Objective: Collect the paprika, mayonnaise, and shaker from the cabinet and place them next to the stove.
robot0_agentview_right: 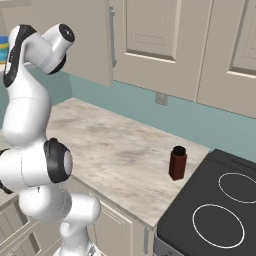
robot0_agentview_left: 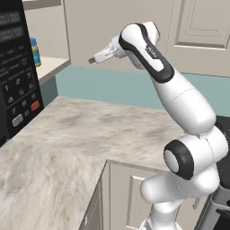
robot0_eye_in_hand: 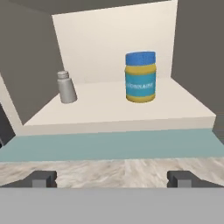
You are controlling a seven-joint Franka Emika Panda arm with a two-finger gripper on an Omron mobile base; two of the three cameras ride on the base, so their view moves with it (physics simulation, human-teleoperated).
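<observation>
the cabinet [robot0_eye_in_hand: 131, 114] door is open, the shelf reachable straight ahead. on it the shaker [robot0_eye_in_hand: 66, 87] and mayonnaise [robot0_eye_in_hand: 140, 77] stand well apart, with bare shelf between. the microwave [robot0_agentview_left: 15, 67] flanks one side.

Mayonnaise [robot0_eye_in_hand: 140, 78]: blue lid, yellow-and-blue bands. Shaker [robot0_eye_in_hand: 66, 87]: pale grey. Paprika [robot0_agentview_right: 177, 162]: dark red, black cap. Stove [robot0_agentview_right: 215, 210]: black.

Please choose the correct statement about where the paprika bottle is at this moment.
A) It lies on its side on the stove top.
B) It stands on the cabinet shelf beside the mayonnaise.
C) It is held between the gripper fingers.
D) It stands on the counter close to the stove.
D: the paprika stands upright on the counter just left of the stove, while the cabinet shelf holds the mayonnaise and the shaker.
</observation>
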